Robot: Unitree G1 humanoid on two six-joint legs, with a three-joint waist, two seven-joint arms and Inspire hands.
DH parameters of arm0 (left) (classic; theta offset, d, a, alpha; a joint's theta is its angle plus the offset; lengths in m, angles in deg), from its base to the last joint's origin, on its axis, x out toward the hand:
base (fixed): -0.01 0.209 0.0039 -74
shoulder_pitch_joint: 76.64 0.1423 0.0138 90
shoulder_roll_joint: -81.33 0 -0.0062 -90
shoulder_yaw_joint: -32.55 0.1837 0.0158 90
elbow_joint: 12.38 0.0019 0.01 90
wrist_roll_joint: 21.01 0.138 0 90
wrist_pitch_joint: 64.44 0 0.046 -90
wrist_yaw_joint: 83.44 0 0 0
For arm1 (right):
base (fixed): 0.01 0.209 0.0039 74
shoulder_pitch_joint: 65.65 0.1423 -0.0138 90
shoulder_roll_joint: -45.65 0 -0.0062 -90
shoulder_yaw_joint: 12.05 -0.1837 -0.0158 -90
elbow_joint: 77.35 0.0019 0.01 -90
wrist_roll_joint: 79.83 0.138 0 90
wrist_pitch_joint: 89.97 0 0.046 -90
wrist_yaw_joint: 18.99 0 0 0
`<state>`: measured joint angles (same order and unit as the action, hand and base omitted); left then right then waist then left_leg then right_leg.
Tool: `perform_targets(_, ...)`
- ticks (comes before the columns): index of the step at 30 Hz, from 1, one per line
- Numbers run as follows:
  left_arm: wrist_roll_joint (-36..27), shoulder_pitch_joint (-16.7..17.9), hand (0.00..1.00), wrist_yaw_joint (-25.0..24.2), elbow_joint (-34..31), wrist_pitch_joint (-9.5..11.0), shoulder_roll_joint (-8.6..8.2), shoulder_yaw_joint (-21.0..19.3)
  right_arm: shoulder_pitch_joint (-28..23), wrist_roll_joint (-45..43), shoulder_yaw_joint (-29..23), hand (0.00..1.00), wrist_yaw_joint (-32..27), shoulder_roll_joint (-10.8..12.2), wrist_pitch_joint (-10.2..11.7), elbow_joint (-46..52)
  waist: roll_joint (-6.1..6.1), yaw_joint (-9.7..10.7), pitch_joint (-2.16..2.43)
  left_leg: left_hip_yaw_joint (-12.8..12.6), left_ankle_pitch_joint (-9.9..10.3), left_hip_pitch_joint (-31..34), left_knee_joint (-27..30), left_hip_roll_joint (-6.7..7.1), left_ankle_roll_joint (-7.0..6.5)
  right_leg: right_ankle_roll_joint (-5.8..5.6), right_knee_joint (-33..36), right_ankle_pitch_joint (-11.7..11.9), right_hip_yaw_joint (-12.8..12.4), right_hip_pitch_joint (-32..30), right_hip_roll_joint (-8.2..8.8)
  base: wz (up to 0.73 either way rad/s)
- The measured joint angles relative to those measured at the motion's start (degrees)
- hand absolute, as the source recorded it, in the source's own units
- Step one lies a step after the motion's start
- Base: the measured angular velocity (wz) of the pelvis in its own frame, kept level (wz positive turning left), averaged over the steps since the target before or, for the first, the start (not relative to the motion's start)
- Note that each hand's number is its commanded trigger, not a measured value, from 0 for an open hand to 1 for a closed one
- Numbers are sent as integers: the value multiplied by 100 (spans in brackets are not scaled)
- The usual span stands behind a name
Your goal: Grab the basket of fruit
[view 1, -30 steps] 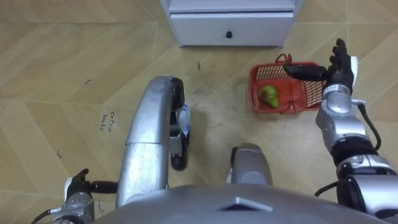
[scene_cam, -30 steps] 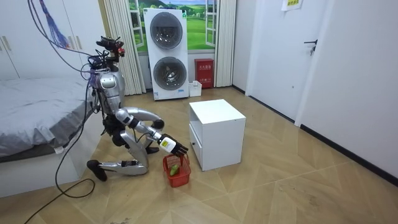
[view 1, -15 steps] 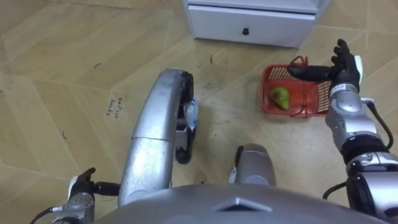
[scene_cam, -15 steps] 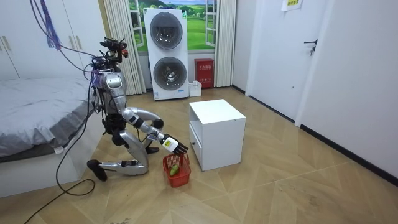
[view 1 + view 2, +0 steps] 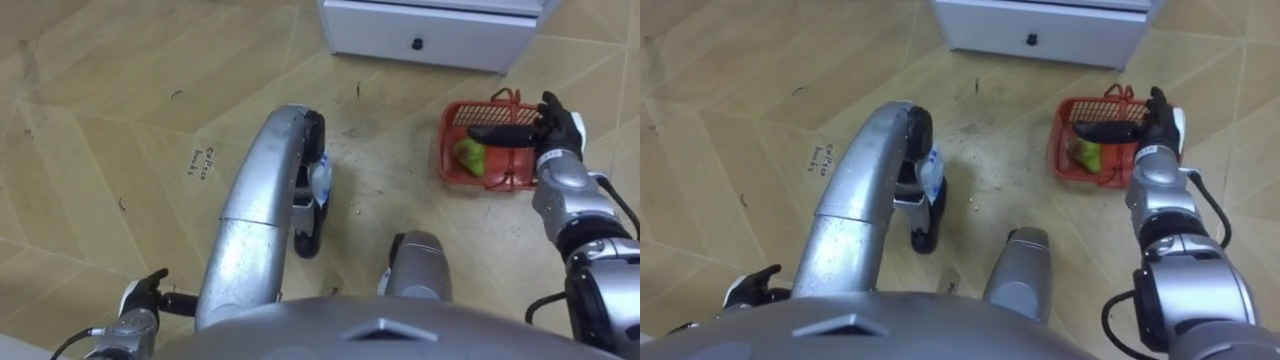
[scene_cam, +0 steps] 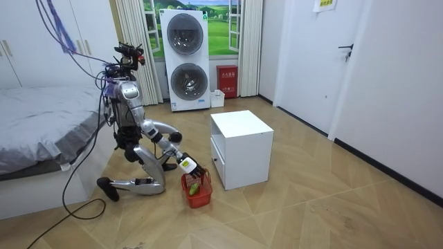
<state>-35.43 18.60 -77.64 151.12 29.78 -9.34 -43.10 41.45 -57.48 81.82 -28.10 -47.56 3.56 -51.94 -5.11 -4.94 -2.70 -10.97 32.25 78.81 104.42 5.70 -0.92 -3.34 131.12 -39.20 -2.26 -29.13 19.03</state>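
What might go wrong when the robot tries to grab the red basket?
The right hand reaches open over the basket and is not yet gripping it, so it may miss or shove the basket away. The pear lies loose inside, so a tilted lift might roll it out. The cabinet stands close behind, so the basket might bump it.

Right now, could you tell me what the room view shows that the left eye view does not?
Room view adds the bed, the washers and the robot kneeling beside the bed. Left eye view adds the left hand. Both show the cabinet, the red basket, its green fruit and the open right hand by its rim.
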Motion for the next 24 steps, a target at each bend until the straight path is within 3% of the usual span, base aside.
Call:
perform_targets(4,-7,-38,0,1,-1,-31,0,43,-7,418,171,0,171,-177,-109,-272,24,-161,-6,-2,0,15,15,0,-8,-1,13,0,24,-38,-1,0)
perform_targets(7,-50,13,0,-1,-22,-31,-3,284,-14,761,289,0,304,-189,-118,-358,68,-187,-4,1,-1,33,16,-5,-6,-1,17,0,51,-56,-7,0)
perform_targets(13,-60,25,0,-31,-34,-24,-2,402,-11,1105,397,0,530,-194,-119,-446,149,-236,-8,2,-6,56,-2,-8,4,-1,18,0,53,-102,-6,0)
perform_targets(23,-56,50,0,-189,-39,-25,-2,453,-19,1183,633,0,738,-249,-125,-671,118,-275,-26,3,-20,54,-19,-1,29,-1,19,-1,66,-99,-23,0)
perform_targets(24,-54,54,0,-206,-39,-26,-2,453,-24,1153,662,37,750,-249,-131,-680,115,-276,-28,4,-20,54,-18,-4,29,-1,20,-1,68,-100,-24,0)
